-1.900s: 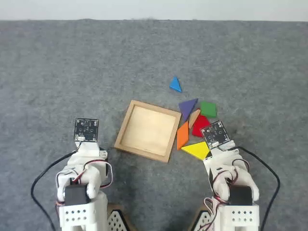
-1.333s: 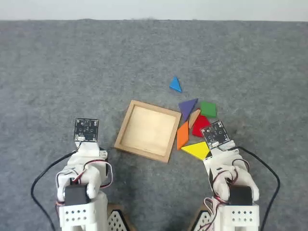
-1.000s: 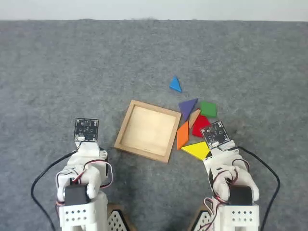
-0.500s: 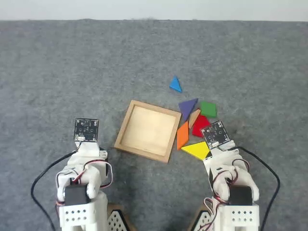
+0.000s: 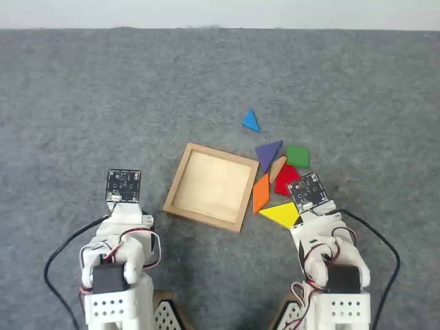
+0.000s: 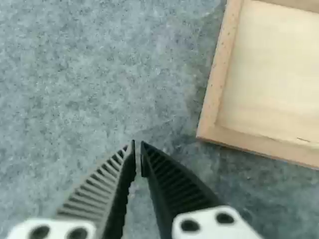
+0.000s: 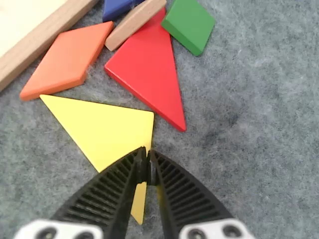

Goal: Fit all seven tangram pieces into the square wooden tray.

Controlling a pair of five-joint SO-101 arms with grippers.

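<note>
Grey felt covers the tabletop point(image 5: 82, 89), and the square wooden tray point(image 5: 176, 177) sits turned at an angle near its middle. All seven pieces lie outside the tray, on the side toward the tabletop's right edge. The orange parallelogram point(image 5: 260, 193) touches the tray's rim, with the yellow triangle point(image 5: 280, 214) just beside it toward the front edge. The red triangle point(image 5: 285, 179), a plain wooden piece point(image 5: 277, 168), the purple triangle point(image 5: 267, 154) and the green square point(image 5: 298, 155) cluster together. The blue triangle point(image 5: 251, 122) lies apart, toward the far edge. The right end effector point(image 7: 147, 152) is clenched on nothing, its tips over the yellow triangle. The left end effector point(image 6: 137, 145), also clenched and holding nothing, is over bare felt near the tray's corner.
</note>
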